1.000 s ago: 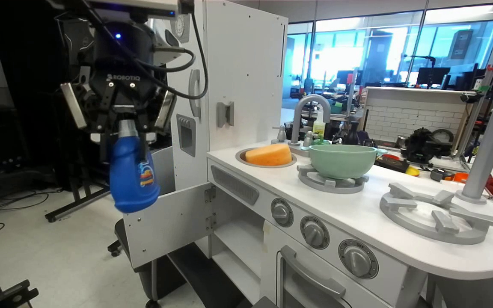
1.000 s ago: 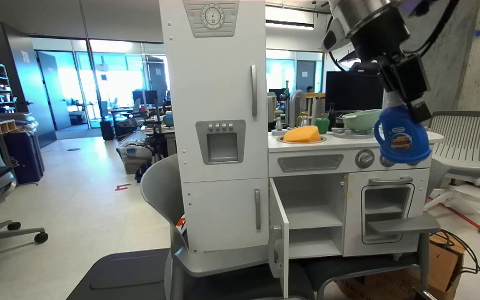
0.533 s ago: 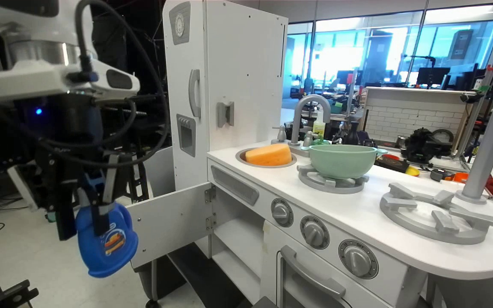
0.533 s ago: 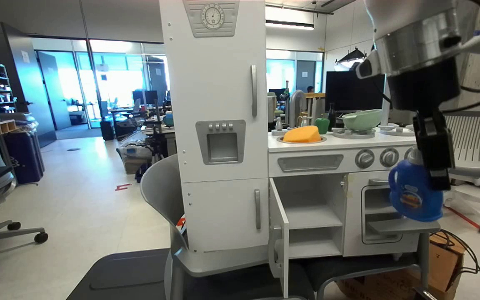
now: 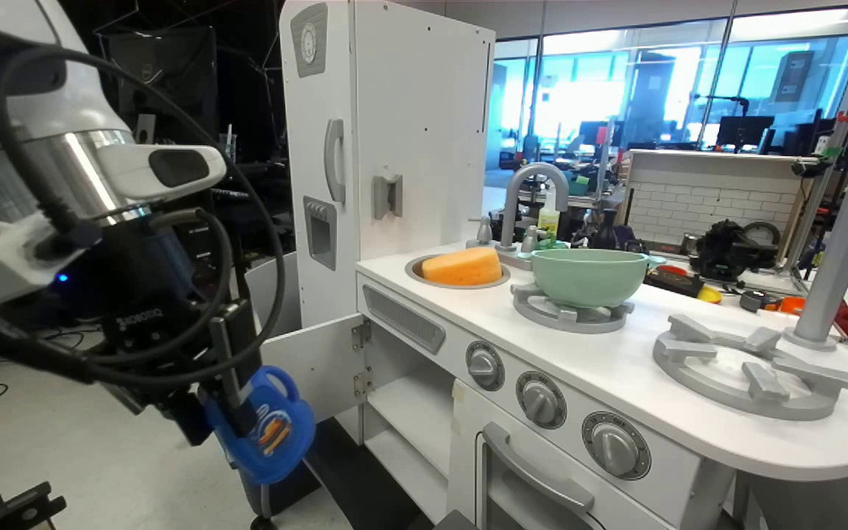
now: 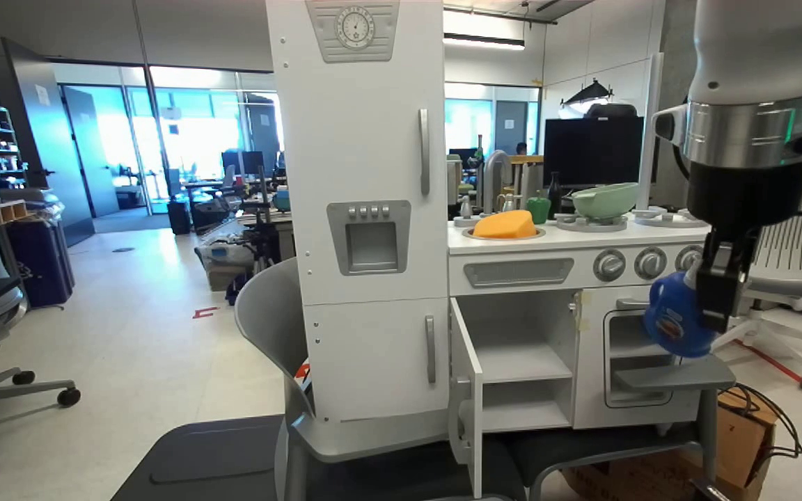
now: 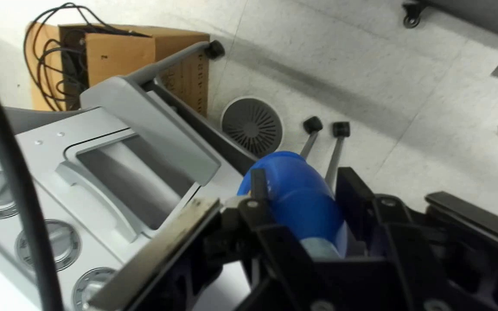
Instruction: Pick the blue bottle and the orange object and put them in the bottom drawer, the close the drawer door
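The blue bottle (image 5: 277, 436) is in my gripper (image 5: 219, 423), held in the air in front of the toy kitchen. It hangs tilted, its pale top toward the palm, as the wrist view (image 7: 294, 190) shows. My gripper (image 7: 304, 185) is shut on it, with a finger on each side. In an exterior view the bottle (image 6: 672, 323) is in front of the oven door. The orange object (image 5: 462, 266) lies in the sink, also seen in an exterior view (image 6: 505, 225). The bottom compartment (image 6: 523, 363) stands open with a shelf inside. Its white door (image 6: 469, 396) is swung outward.
A green bowl (image 5: 589, 276) sits on a burner of the white counter (image 5: 490, 309). The oven (image 6: 641, 355) with its handle is beside the compartment. A grey chair armrest (image 6: 676, 376) juts out before the oven. The tall white fridge (image 6: 373, 160) stands beside the open door.
My gripper has come down with the blue bottle from about counter height to about oven height. In the last half second it has tilted, swinging the bottle toward the open door. The orange object has not moved.
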Tool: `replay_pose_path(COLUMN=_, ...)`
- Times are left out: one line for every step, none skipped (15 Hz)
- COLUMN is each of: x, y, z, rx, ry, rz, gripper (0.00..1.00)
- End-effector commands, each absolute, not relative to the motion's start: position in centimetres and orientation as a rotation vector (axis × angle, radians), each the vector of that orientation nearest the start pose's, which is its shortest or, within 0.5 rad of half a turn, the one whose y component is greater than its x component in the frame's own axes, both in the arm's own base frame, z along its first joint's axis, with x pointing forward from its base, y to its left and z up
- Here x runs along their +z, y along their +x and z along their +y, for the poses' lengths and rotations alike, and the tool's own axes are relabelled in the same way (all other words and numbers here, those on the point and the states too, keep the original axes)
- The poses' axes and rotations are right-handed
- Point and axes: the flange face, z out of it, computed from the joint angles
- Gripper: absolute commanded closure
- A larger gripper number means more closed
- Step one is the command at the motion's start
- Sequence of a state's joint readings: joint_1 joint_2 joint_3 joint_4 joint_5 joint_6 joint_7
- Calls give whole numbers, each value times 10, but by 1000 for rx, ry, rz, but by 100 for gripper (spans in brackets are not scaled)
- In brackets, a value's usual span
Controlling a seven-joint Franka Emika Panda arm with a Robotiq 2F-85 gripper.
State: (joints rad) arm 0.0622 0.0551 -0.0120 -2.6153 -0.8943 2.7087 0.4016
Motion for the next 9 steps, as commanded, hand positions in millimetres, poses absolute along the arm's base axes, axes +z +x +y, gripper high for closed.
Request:
replay_pose_path(x=231, y=473, z=40, rx=-429, ry=-3464, rz=-690, gripper=81)
replay_pose_path(x=226, y=483, z=40, rx=-460, ry=-3471, rz=-673, gripper=81)
replay_pose_path(x=220, y=492, z=45, rx=-484, ry=-3476, rz=-669, gripper=81)
replay_pose_path(x=211, y=499, z=54, rx=-496, ry=-3480, rz=-676, gripper=81)
replay_pose_path(x=200, y=504, z=58, rx=-512, ry=-3479, rz=-681, gripper=81)
replay_pose_path(x=189, y=509, z=65, rx=-515, ry=-3482, rz=-693, gripper=81)
replay_pose_path(x=179, y=513, z=74, rx=-517, ry=-3483, rz=-703, gripper=81)
replay_pose_path(x=168, y=516, z=79, rx=-525, ry=-3481, rz=-712, gripper=81)
replay_pose_path(x=160, y=522, z=85, rx=-536, ry=-3484, rz=-720, gripper=81)
